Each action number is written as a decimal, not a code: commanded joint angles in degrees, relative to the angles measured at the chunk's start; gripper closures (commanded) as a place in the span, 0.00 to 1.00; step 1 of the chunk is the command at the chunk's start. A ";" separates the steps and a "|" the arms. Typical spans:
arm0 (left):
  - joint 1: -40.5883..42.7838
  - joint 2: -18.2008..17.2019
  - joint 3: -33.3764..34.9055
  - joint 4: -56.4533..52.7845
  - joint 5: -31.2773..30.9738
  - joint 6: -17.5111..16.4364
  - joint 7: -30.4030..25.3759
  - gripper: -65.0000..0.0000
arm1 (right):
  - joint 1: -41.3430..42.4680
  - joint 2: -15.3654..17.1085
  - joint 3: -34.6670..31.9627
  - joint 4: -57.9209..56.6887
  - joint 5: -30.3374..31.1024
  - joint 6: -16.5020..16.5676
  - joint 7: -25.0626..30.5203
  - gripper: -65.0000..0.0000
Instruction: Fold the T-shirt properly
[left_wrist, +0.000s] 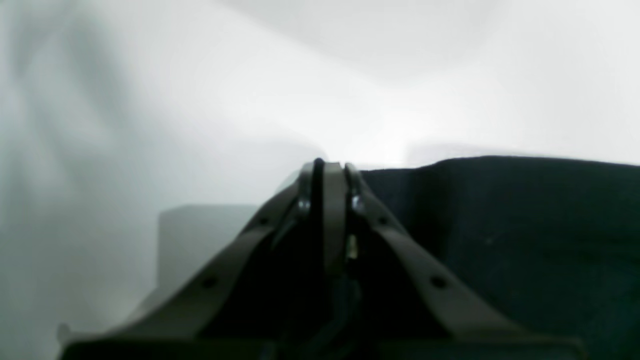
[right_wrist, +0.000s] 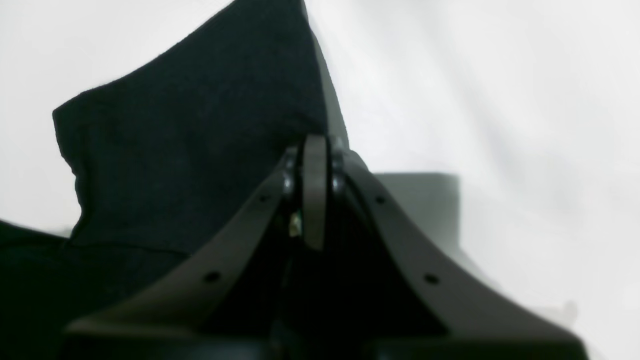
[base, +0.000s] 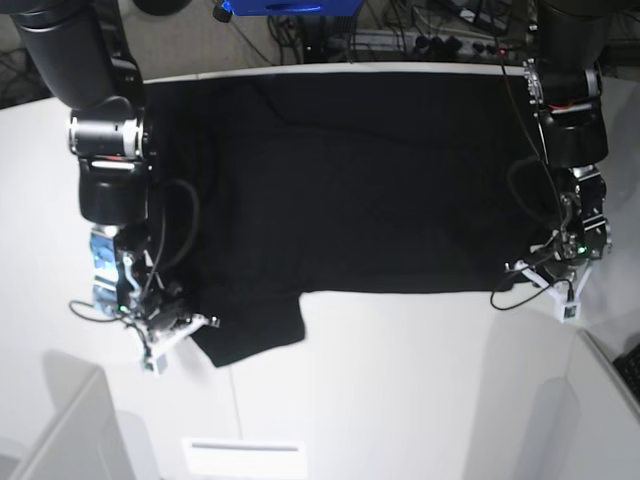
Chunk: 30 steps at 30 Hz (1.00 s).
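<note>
STEP: you have the T-shirt (base: 350, 190) spread flat across the upper middle of the white table (base: 400, 380), near edge gripped for a fold | LEFT: left gripper (base: 560, 268) at frame right pinches the hem | RIGHT: right gripper (base: 170, 325) at lower left pinches the sleeve corner | NEXT: you likely need to lift both together, evenly, and carry the edge toward the top of the frame.

The T-shirt (base: 350, 190) is plain black cloth, spread wide and mostly flat across the white bench (base: 400, 390). One short sleeve juts toward the near edge. No print shows on its upper side.
</note>
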 joint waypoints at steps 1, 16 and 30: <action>-0.50 -0.82 -0.23 0.77 -0.14 -0.18 0.32 1.00 | 2.12 0.58 0.07 1.13 0.36 0.08 0.67 1.00; 6.27 -0.47 -4.36 15.37 -0.23 -0.18 3.92 1.00 | 0.62 1.46 0.07 1.39 0.36 0.08 -0.91 1.00; 6.80 -0.47 -6.03 17.83 -1.02 -5.46 6.82 1.00 | -6.94 1.46 0.60 18.01 0.45 0.08 -5.04 1.00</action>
